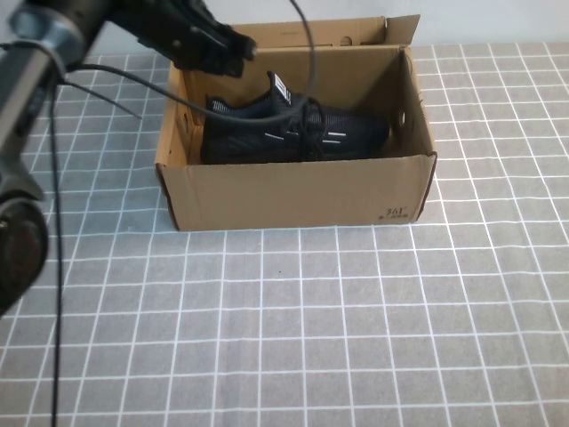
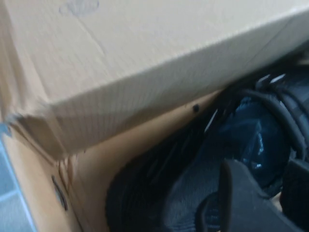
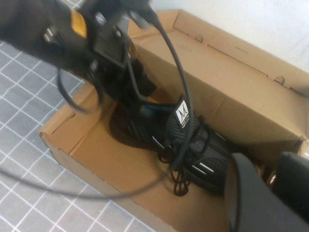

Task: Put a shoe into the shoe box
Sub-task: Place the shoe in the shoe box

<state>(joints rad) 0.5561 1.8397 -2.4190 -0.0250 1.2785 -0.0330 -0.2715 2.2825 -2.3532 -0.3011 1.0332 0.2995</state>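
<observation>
Shoe (image 1: 293,132): lying inside the box (image 1: 293,191), sole down on the floor, resting toward the back wall; the placing step is looking finished.
Long axis: running along the box's length, left to right in the high view; heel sitting at my left end, toe pointing to my right, tongue tab standing up near the middle.
Box: open-topped cardboard, sitting on the gridded table cover (image 1: 356,338); lid flap folded back behind, leaving the opening free for my arms.
Left gripper (image 1: 233,46): hanging over the box's rear left corner, above and just behind the heel; I am judging that it is sitting there because the heel end was the natural place to carry from. Its camera is looking down past the back flap (image 2: 145,58) at the shoe's collar (image 2: 193,193).
Left jaws: closed partway, most likely on something; what it is, I cannot tell.
Right gripper (image 3: 270,193): hovering above the box's toe end, clear of the shoe (image 3: 193,150) and outside the high view.
Right jaws: fingers (image 3: 251,198) standing apart, gripping nothing.
Cables: draping from my left arm (image 3: 72,38) across the shoe's laces.
</observation>
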